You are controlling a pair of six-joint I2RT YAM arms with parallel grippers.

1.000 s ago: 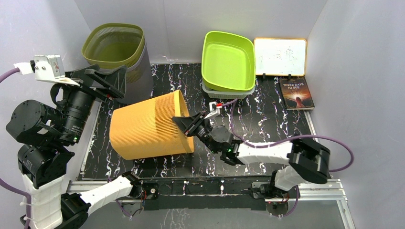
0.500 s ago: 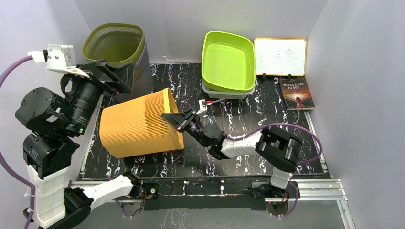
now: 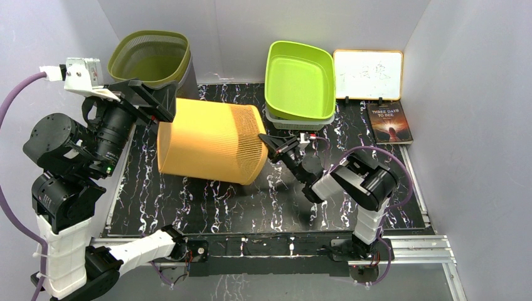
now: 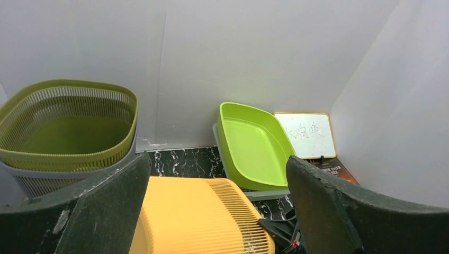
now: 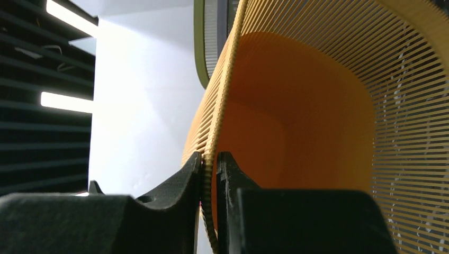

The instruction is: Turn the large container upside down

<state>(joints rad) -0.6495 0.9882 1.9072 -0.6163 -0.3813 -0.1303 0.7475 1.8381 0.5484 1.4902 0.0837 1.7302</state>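
Note:
The large container is an orange slatted basket (image 3: 210,149) lying on its side on the black marbled table, its open mouth facing right. It also shows in the left wrist view (image 4: 196,217) and fills the right wrist view (image 5: 296,121). My right gripper (image 3: 268,143) is shut on the basket's rim, one finger inside and one outside (image 5: 209,174). My left gripper (image 3: 150,100) is open and empty, raised above the basket's closed left end; its fingers (image 4: 108,206) frame the basket from above.
An olive green basket in a grey one (image 3: 150,59) stands at the back left. A lime green tub in a grey tub (image 3: 299,78) leans at the back centre. A whiteboard (image 3: 367,74) and a book (image 3: 389,123) sit at the back right.
The right gripper has moved the basket's mouth down and toward the back right; the basket has shifted away from the front and now lies nearer the back. The left arm has barely moved.

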